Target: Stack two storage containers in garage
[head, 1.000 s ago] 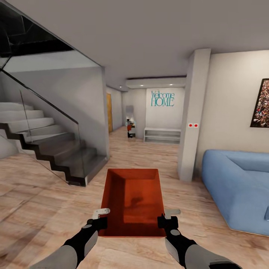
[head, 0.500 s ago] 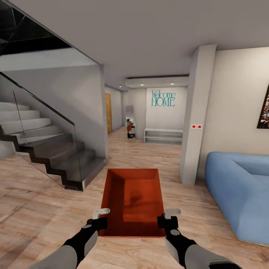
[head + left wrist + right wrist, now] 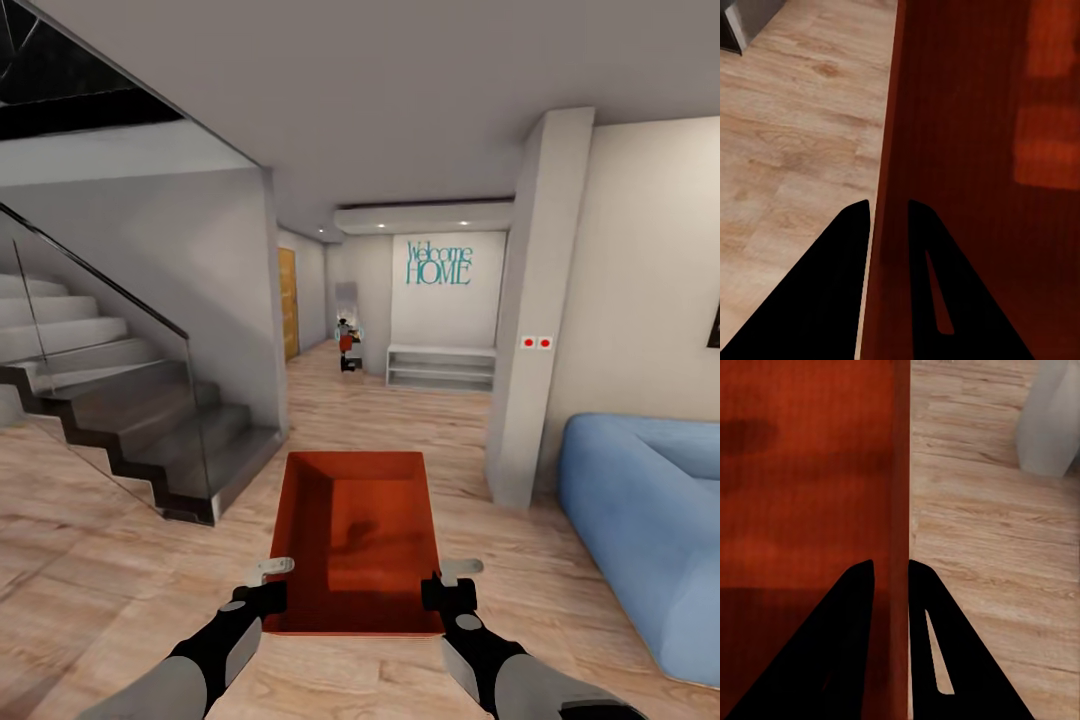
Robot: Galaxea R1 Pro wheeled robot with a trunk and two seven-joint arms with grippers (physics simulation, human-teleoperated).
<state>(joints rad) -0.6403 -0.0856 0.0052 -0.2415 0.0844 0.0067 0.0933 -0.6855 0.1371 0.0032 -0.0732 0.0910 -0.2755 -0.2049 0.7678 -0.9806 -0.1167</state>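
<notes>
Head view: storage container (image 3: 360, 540) held level over the wood-plank floor (image 3: 120, 590), left gripper (image 3: 268, 582) on its left wall, right gripper (image 3: 447, 580) on its right; staircase (image 3: 130, 420) left, blue sofa (image 3: 650, 520) right
Left wrist view: fingers (image 3: 847, 247) clamped across the container's thin wall
Right wrist view: fingers (image 3: 926, 607) pinching the opposite wall

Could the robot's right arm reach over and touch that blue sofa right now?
Probably not. The right gripper is shut on the storage container, sharing its weight with the left gripper. The blue sofa sits well off to the side across open wood floor.
</notes>
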